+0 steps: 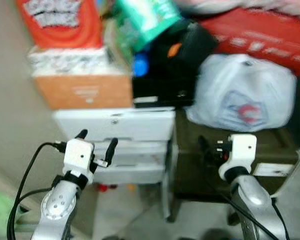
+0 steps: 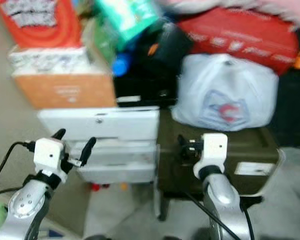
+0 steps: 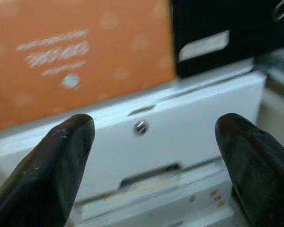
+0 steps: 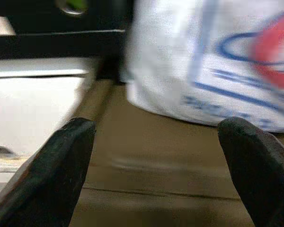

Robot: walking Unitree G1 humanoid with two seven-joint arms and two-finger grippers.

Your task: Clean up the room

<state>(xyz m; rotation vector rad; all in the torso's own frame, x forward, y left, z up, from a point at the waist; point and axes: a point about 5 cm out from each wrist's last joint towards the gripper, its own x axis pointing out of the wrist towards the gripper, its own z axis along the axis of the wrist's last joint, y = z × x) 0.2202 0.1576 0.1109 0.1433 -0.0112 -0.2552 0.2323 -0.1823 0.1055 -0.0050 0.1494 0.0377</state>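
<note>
Left eye view blurred: both end effectors (image 1: 96, 139) (image 4: 156, 165) wide open, empty, labels unreadable.

Even indoor light fell softly; motion blur smeared both head views, while the wrist views' black fingertips (image 3: 47, 175) loomed unfocused.

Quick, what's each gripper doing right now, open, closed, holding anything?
Left gripper: open, holding nothing, in front of the white drawer unit.
Right gripper: open, holding nothing, facing the white plastic bag.
</note>
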